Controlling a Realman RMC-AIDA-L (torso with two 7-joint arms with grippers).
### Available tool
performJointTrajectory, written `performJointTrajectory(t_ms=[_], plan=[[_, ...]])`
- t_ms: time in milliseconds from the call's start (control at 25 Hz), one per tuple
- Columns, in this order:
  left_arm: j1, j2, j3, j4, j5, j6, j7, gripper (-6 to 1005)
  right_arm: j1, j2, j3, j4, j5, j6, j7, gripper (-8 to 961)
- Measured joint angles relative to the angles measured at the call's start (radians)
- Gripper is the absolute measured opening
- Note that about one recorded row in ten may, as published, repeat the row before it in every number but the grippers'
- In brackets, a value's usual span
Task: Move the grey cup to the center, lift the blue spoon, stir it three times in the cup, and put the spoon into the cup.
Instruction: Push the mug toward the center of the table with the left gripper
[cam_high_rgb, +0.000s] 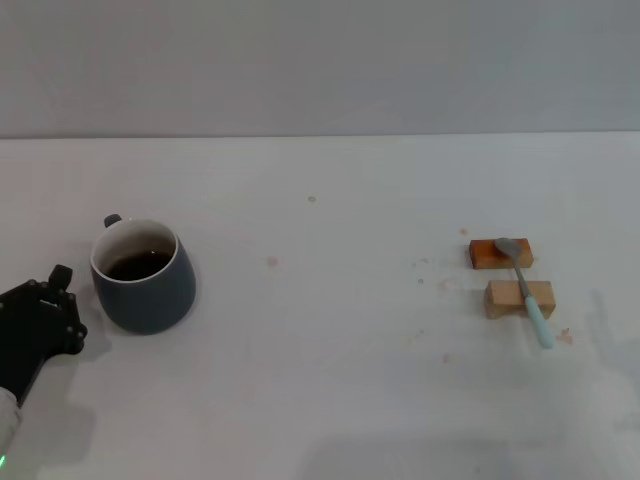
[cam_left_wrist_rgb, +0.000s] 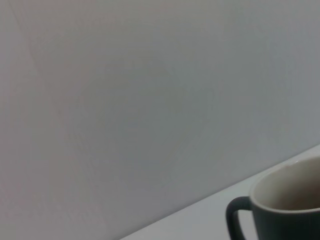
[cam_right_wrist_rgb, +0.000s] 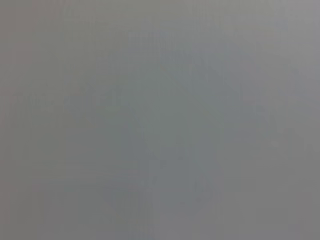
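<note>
White table (cam_high_rgb: 330, 350) under a grey wall; grey cup (cam_high_rgb: 144, 277) at left, upright, just beside left claw (cam_high_rgb: 45, 310), finger state unclear; blue spoon (cam_high_rgb: 526, 289) far right, across two wooden blocks (cam_high_rgb: 512, 275)

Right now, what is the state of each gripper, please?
Left gripper: beside the grey cup, holding nothing; open or closed cannot be told.
Right gripper: not in view.

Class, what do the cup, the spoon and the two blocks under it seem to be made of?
Cup: likely glazed ceramic, matte dark grey outside, white inside. Spoon: dull grey metal bowl and neck; pale blue handle, perhaps plastic. Blocks: apparently wood, one reddish-brown, one pale tan.
</note>
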Motion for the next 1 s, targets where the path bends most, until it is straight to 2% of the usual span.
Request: performJointTrajectory(t_ms=[480, 560, 600, 960, 1000], plan=[[-0.041, -0.003, 0.004, 0.007, 0.007, -0.025, -0.001, -2, -0.002, 0.0, -0.002, 0.0, 0.0, 0.0, 0.0, 715], [-0.049, -0.005, 0.016, 0.001, 0.007, -0.027, -0.001, -2, -0.002, 0.0, -0.002, -0.001, 0.0, 0.0, 0.0, 715], [-0.06, -0.006, 0.056, -0.024, 0.008, -0.03, -0.001, -2, -0.002, 0.0, -0.002, -0.001, 0.0, 0.0, 0.0, 715], [-0.064, -0.007, 0.108, -0.064, 0.009, -0.033, 0.0, -2, 0.001, 0.0, -0.002, 0.0, 0.0, 0.0, 0.0, 716], [-0.066, -0.007, 0.135, -0.082, 0.009, -0.034, 0.0, -2, 0.001, 0.0, -0.002, 0.0, 0.0, 0.0, 0.0, 716]])
